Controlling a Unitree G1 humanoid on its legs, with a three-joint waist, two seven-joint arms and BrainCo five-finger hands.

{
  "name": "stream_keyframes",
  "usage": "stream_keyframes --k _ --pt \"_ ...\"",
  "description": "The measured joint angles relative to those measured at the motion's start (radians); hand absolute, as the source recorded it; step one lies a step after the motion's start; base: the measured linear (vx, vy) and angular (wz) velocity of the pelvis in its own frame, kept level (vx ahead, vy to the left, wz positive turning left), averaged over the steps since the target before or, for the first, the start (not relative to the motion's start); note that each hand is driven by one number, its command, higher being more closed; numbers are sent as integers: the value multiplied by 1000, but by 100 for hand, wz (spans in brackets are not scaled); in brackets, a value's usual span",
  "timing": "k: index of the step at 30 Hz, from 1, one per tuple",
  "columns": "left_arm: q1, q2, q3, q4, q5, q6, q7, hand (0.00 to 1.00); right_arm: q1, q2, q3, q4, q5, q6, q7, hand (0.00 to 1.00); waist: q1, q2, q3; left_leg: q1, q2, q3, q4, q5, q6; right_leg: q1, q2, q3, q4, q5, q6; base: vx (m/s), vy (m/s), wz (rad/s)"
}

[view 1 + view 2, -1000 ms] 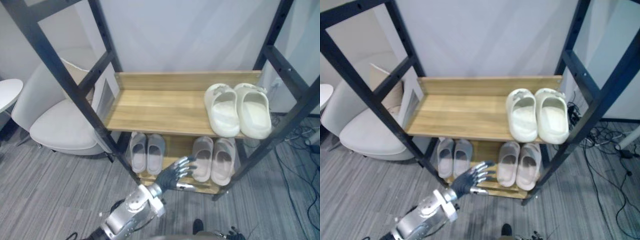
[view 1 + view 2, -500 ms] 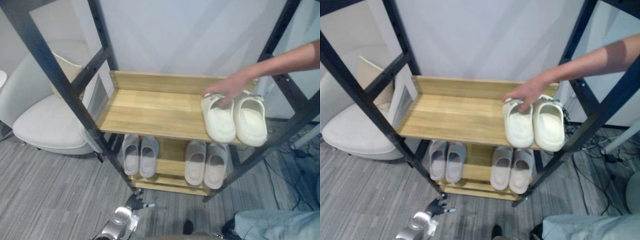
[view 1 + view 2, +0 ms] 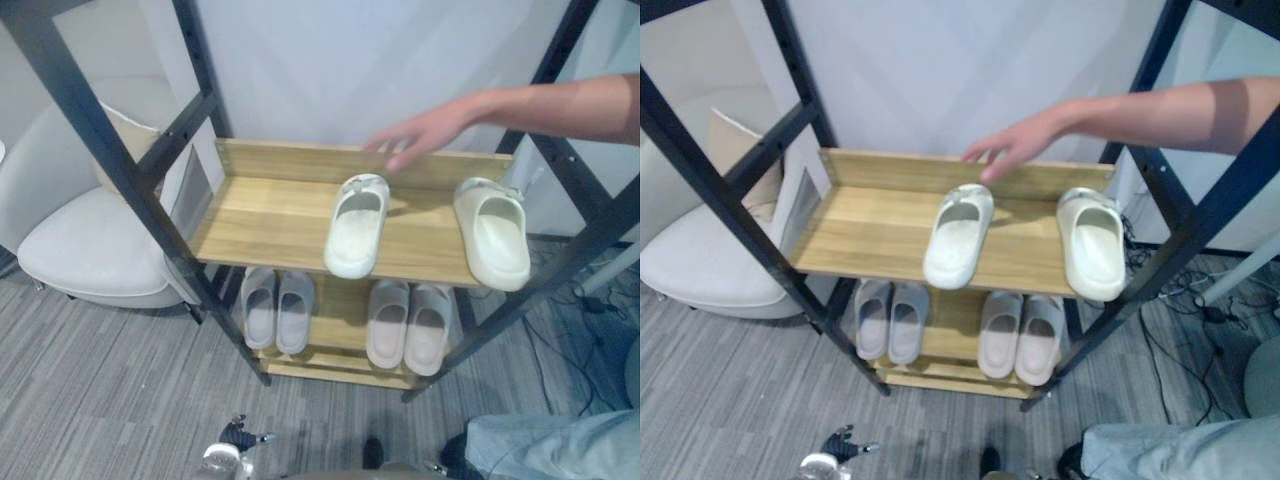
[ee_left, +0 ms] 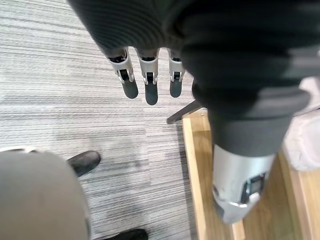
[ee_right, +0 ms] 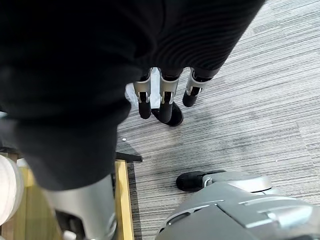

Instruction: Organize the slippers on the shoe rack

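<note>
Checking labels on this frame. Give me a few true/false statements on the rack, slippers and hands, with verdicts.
1. The white slippers touch. False: one lies mid-shelf, the other at the right end.
2. Two grey pairs sit on the lower shelf. True.
3. A person's hand is over the top shelf. True.
4. The left hand holds a slipper. False: open, empty, above the floor.

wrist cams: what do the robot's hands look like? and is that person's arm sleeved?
Left hand and right hand match: silver fingers in a row with dark rounded tips, the back and wrist under a black ribbed cover. The person's arm is bare as far as it shows, no sleeve in view; light blue trousers lower down.
</note>
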Motion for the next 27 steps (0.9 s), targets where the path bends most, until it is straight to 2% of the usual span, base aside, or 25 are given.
stream_keyframes --k 3,21,24,27 --pt "-1 -7 37 0 11 0 6 0 -12 0 -9 5 0 0 1 0 0 2 3 0 5 -1 0 0 -1 1 6 -2 0 0 -1 10 -5 0" --pt "-13 -12 20 -1 11 -2 12 0 -40 0 -19 28 -36 -1 2 0 2 3 15 0 4 -12 0 0 0 4 5 -11 0 -1 -1 4 0 0" --pt "-23 -10 -28 -4 11 -2 12 0 -40 0 -18 28 -36 -1 2 0 1 3 15 0 3 -12 -1 0 0 4 4 -11 0 -1 -1 0 0 0" --pt "-29 -8 -160 -88 9 -3 8 0 -40 0 -7 27 -36 -1 3 0 1 4 16 -1 3 -13 -1 0 0 4 4 -10 0 -1 -1 0 0 0"
